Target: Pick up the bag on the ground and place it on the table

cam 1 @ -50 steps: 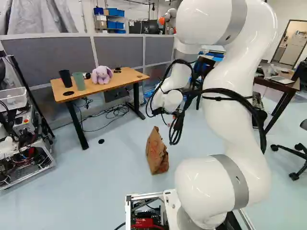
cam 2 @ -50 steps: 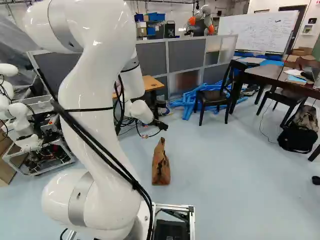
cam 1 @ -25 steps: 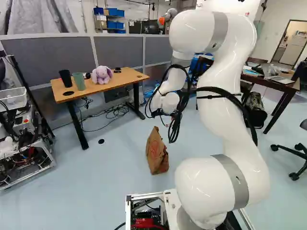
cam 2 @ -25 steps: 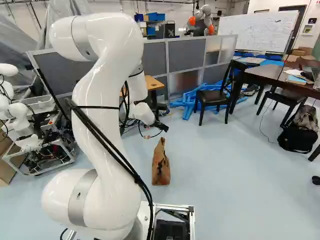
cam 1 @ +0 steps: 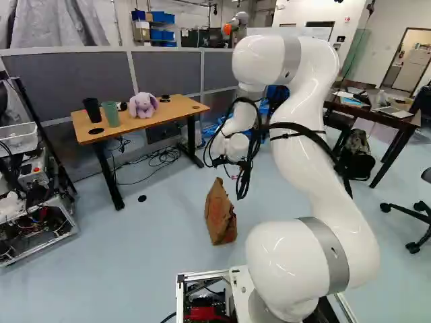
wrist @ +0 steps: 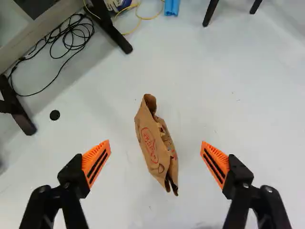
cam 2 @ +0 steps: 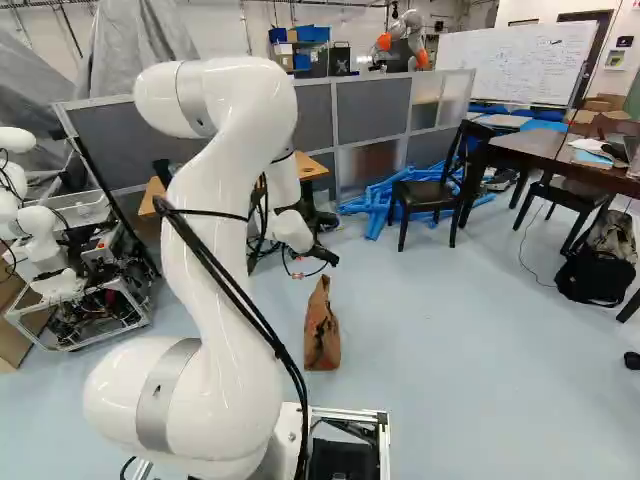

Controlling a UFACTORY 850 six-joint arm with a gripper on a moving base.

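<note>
My claw [cam 2: 329,257] is spread wide. Ahead of its gap stands a creased, tapering brown paper bag [wrist: 156,144].

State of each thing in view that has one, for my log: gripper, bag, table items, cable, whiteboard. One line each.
Gripper: open, fingers wide apart, holding nothing
Paper bag: standing on the floor, creased, ungripped
Black cup: upright on the wooden table
Green cup: upright on the table
Purple plush toy: sitting upright
Black cable: loosely coiled on the floor
Whiteboard: written on
</note>
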